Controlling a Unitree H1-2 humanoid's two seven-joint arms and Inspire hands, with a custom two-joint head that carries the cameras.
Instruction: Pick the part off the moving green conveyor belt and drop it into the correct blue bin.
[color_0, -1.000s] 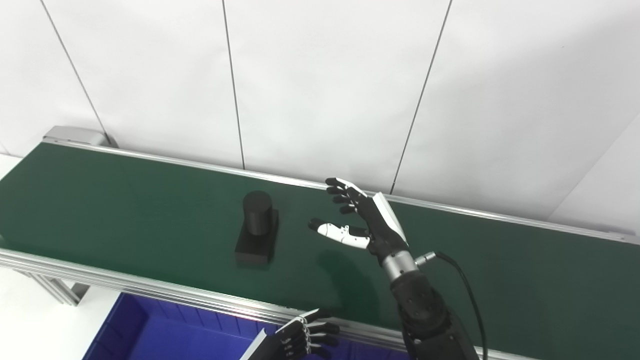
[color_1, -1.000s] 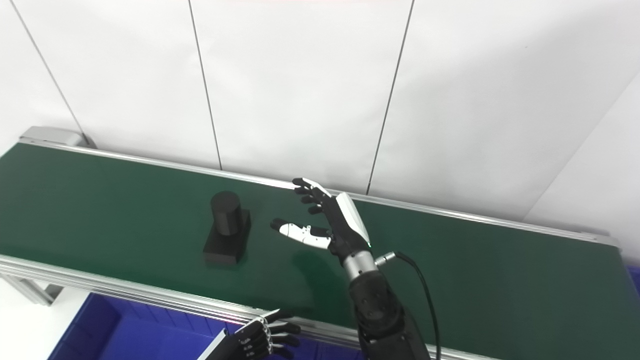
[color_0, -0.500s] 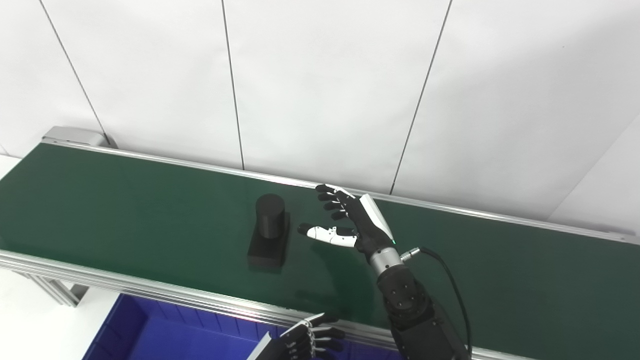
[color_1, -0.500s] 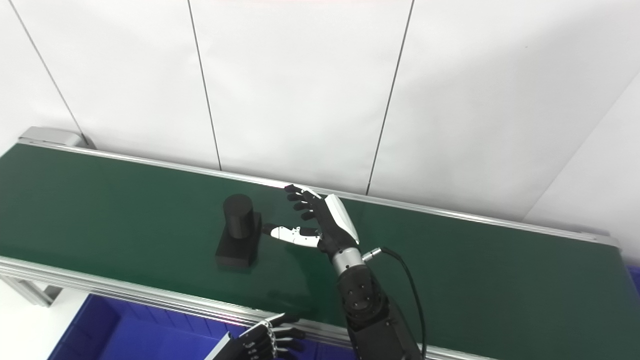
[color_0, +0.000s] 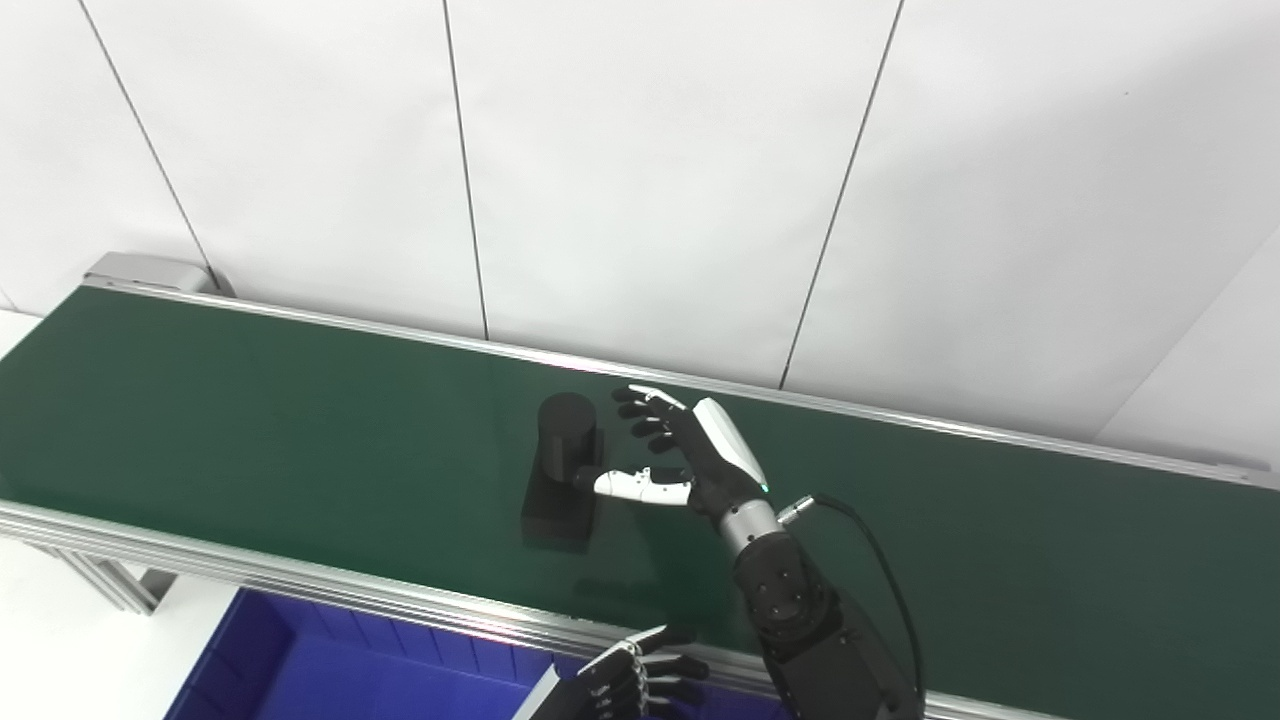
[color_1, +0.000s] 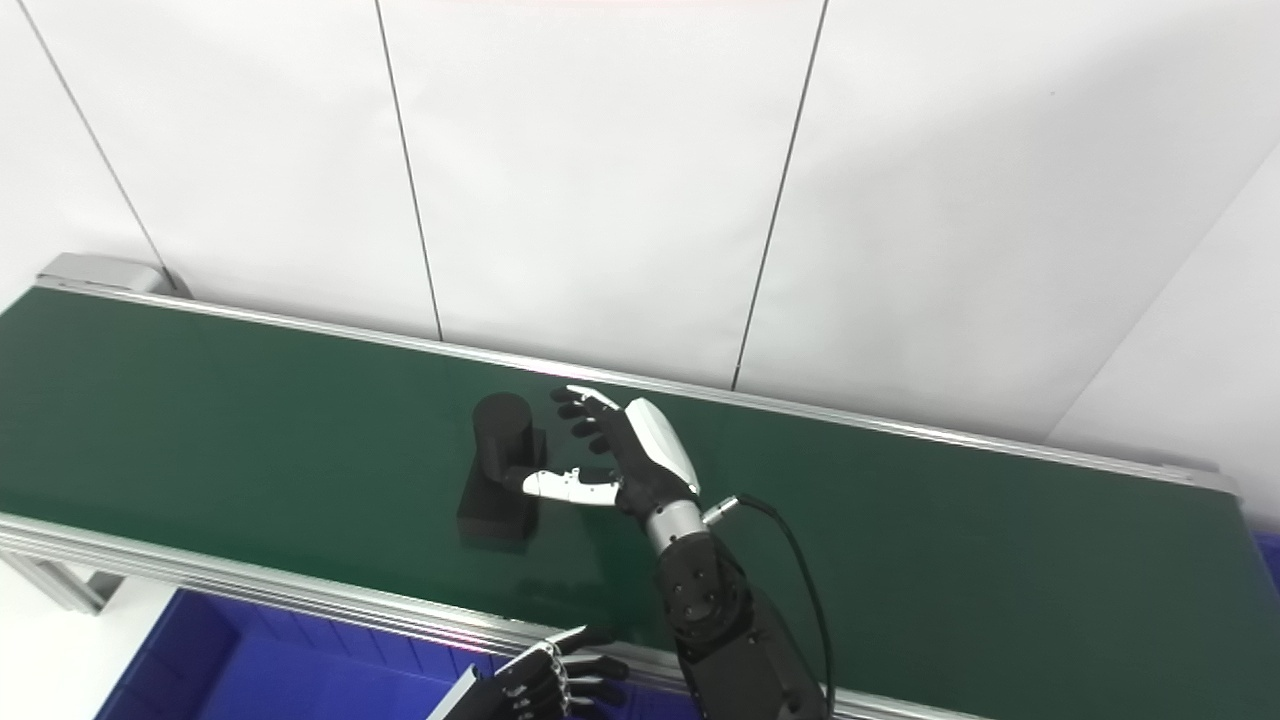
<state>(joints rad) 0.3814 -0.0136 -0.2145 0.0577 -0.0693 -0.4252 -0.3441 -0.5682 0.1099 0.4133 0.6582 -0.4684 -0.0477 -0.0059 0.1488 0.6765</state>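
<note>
Part (color_0: 562, 460) is on the green conveyor belt (color_0: 250, 420), a black block base with an upright cylinder on top, and over the last second it has ridden rightward along the belt into my reach. In the same second my right hand (color_0: 680, 455) came left and lower to meet it, so the open belt that lay between us is gone. Hand is spread, holding nothing: thumb tip now at the cylinder's near side, touching or a hair off, I cannot tell which; the fingers (color_0: 636, 412) are fanned apart just beside the cylinder's far side, not yet wrapped. My read is that the intercept is made and the closing is the step due, and soon, since the belt will carry the part on past the palm. The cylinder looks the thing to close on; the base is too low and wide. My left hand (color_0: 625, 682) waits low at the near rail, fingers loosely apart and empty, over the blue bin (color_0: 300, 665) below the belt.
</note>
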